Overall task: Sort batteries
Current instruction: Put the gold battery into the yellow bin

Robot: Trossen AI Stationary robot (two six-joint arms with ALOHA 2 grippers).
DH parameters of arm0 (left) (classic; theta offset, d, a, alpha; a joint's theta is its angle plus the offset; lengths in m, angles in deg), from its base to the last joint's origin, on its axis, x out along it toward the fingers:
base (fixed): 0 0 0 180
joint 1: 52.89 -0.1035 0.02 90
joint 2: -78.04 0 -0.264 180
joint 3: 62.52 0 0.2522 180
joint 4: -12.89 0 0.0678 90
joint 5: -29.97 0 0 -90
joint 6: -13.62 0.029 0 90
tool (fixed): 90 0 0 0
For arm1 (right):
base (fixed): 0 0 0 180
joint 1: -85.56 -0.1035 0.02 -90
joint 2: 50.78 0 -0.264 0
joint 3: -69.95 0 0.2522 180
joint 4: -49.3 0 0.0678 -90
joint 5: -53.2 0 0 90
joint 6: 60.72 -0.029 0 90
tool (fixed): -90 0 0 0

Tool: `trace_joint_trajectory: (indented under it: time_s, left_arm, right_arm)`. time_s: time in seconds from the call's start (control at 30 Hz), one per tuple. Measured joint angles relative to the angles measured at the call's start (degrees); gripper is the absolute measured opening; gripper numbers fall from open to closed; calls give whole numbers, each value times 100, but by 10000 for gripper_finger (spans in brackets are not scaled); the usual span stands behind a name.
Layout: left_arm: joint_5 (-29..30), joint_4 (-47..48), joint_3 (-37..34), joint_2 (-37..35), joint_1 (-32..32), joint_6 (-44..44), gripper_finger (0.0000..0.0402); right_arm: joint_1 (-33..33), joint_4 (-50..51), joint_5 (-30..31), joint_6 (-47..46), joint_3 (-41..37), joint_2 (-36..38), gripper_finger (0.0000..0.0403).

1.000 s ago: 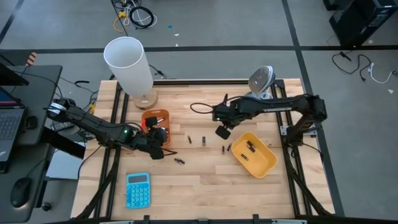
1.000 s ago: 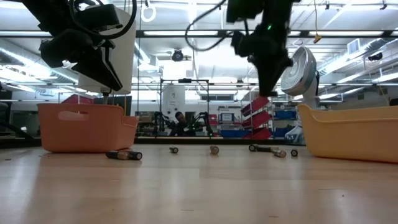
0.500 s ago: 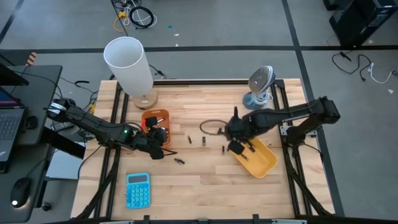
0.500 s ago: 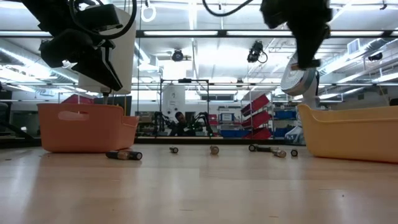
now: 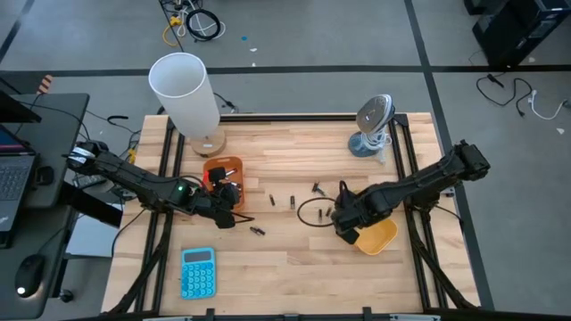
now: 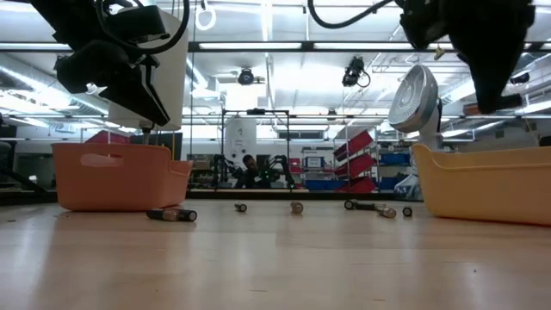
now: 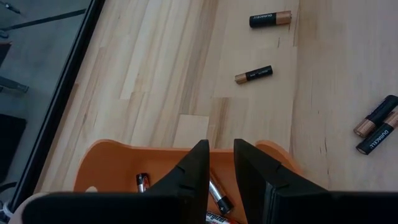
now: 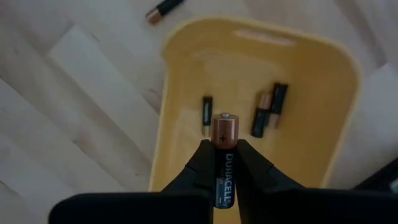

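Now, right wrist: you see the right gripper (image 8: 224, 163) clamped on a copper-topped battery (image 8: 224, 140) above the yellow tray (image 8: 186, 93), where three cells (image 8: 270, 111) lie.
High view: yellow tray (image 5: 382, 237) near the bench's right edge.
Left gripper (image 7: 219, 168): fingers slightly apart, empty, over the orange tray (image 7: 112, 158).
Loose batteries (image 7: 254, 74): mid-bench, between trays.
Nearer: blue calculator (image 5: 197, 272); farther: white cylinder (image 5: 186, 91), fan (image 5: 373, 120).
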Motion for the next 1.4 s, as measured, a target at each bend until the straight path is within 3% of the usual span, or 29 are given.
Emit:
trace_joint_trajectory:
  time_s: [0.87, 1.13, 1.4]
  left_arm:
    - [0, -13, 0, 2, 0, -3, 76]
    - [0, -15, 0, 0, 0, -5, 76]
    - [0, -17, 0, 2, 0, -3, 76]
  right_arm:
    - [140, -2685, 53, -676, -2193, -4, 25]
    - [144, -2771, 151, -693, -2379, -4, 26]
    - [144, -2777, 265, -665, -2379, -4, 52]
